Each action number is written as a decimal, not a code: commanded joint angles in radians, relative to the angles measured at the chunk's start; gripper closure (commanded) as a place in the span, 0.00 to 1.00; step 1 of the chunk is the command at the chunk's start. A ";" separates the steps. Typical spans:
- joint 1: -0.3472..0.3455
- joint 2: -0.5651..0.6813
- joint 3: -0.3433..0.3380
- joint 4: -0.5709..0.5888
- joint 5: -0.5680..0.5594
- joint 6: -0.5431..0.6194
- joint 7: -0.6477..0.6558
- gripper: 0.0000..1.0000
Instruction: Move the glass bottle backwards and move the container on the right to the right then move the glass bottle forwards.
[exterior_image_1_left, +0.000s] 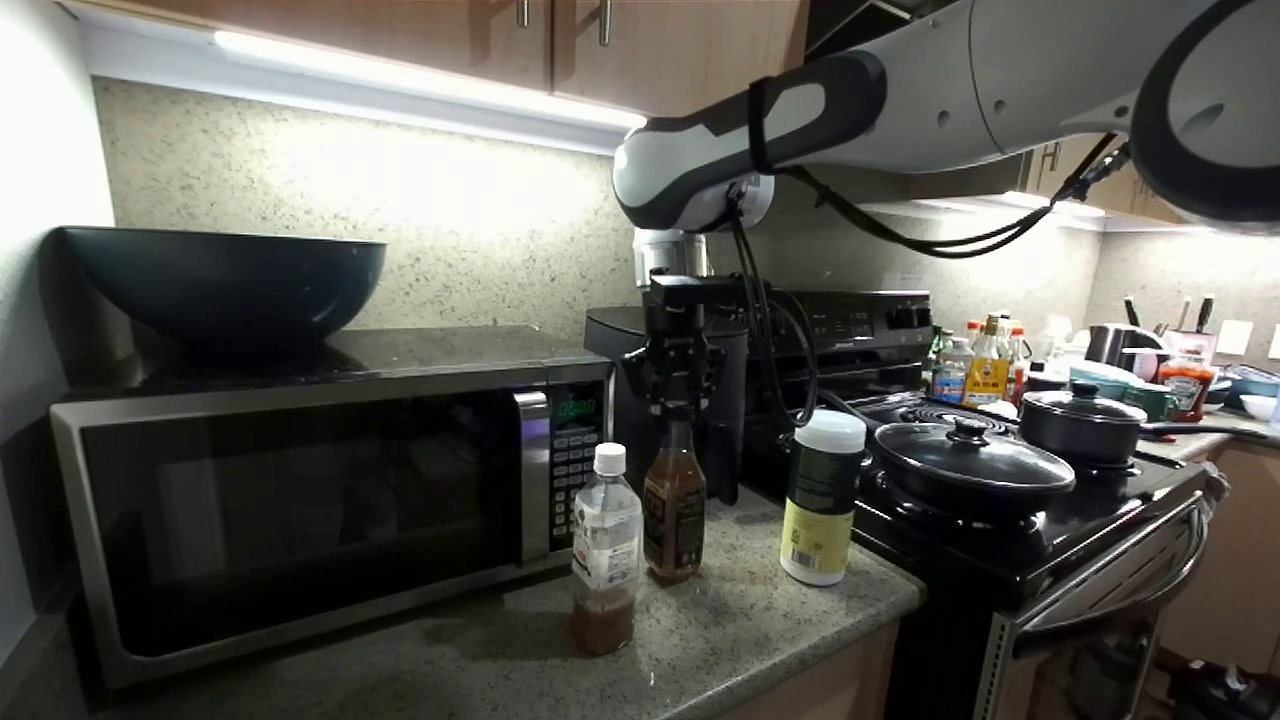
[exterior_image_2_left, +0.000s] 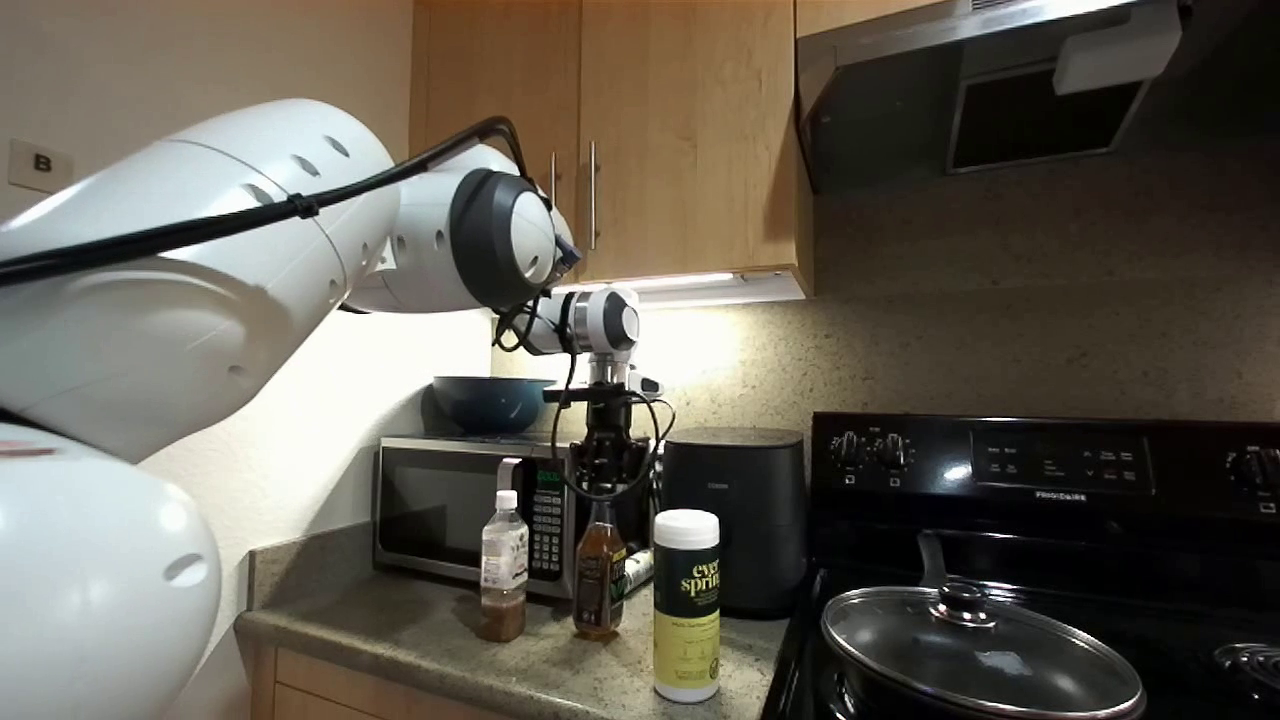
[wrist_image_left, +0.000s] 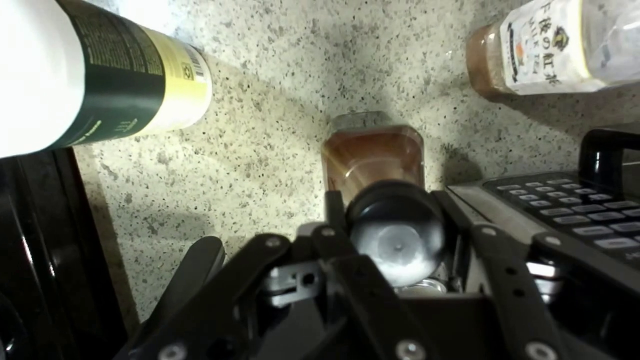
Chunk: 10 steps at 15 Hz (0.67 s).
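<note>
Counter (exterior_image_1_left: 745, 610) first: it ends at the stove (exterior_image_2_left: 1040, 480), so any rightward push of the container (exterior_image_1_left: 822, 500) should be short and low on the body. Container stands upright near that edge, well apart from the glass bottle (exterior_image_1_left: 675, 500). Microwave (exterior_image_1_left: 300, 520): keypad end is near the glass bottle, so run the slide straight, no drift that way. Black appliance (exterior_image_2_left: 735, 520) sits farther back; I'd stop a backward move short of it. Milk tea bottle (exterior_image_1_left: 606, 560) is close on the microwave side; keep off it on any forward leg.

Glass bottle is about upright, between milk tea bottle and container, base looks down on the counter. Step in hand reads as sliding it; backward leg or last forward leg, can't tell. Grip is high, so tipping is the main risk: go slow, keep the wrist vertical, let the base drag flat.

Gripper (wrist_image_left: 390, 200) is drawn in around the glass bottle's top and looks clamped. Fingers (wrist_image_left: 336, 212) flank the cap (wrist_image_left: 395, 240); no gap visible either side in wrist view.
</note>
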 joint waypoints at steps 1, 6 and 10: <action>-0.002 0.006 0.004 0.007 -0.002 -0.005 0.002 0.55; -0.001 0.021 0.003 0.015 -0.002 -0.005 0.002 0.55; -0.005 -0.025 0.001 -0.046 0.006 0.028 0.002 0.80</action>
